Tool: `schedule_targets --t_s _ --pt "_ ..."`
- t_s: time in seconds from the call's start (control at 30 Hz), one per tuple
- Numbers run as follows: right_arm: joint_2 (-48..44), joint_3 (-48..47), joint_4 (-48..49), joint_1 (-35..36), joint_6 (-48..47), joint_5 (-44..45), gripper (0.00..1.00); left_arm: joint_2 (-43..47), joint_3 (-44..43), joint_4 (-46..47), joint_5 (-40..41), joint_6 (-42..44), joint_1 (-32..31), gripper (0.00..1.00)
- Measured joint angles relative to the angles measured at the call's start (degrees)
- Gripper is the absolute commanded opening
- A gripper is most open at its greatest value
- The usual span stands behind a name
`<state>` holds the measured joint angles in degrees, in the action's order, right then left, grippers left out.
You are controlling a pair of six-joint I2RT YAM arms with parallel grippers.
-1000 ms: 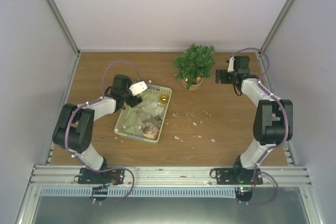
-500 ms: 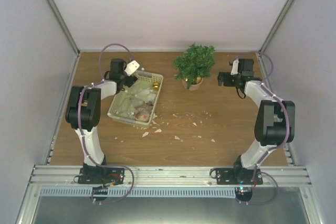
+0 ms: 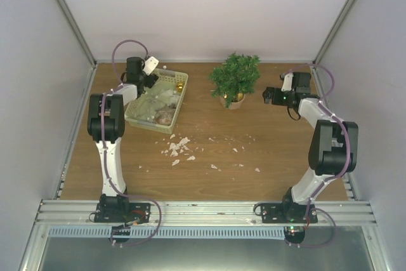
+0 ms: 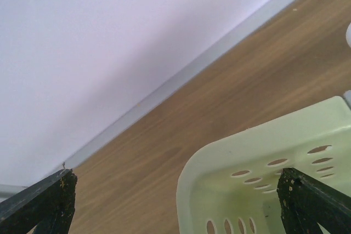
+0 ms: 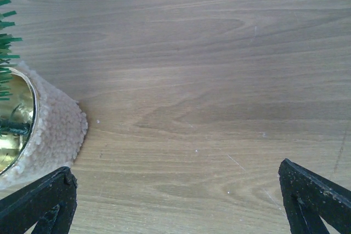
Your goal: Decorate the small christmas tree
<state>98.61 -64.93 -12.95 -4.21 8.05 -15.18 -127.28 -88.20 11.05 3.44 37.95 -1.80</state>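
Small christmas tree (image 3: pixel 235 77): bushy dark green needles, upright, fuzzy brownish pot base.

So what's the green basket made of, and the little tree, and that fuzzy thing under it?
The basket looks like smooth pale green plastic, moulded with oval holes. The small christmas tree seems artificial: stiff dark green needles, probably plastic. Its fuzzy base cover looks like nubbly beige fabric, maybe fleece; I can't tell for sure.
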Motion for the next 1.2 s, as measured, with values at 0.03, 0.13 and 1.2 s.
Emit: schedule_targets --t_s 0.03,0.13,1.2 --pt "0.2 0.0 0.0 -0.1 0.0 -0.2 1.00 -0.9 -1.3 0.0 -0.2 0.0 0.4 0.99" --pt "1.1 0.0 0.0 -0.5 0.4 -0.6 1.00 -2.3 -3.8 -0.8 -0.6 -0.5 1.0 0.99" --pt "5.6 -4.3 -2.3 -2.5 4.7 -5.7 1.00 8.0 -23.1 -33.6 -11.9 -14.6 -18.0 0.99"
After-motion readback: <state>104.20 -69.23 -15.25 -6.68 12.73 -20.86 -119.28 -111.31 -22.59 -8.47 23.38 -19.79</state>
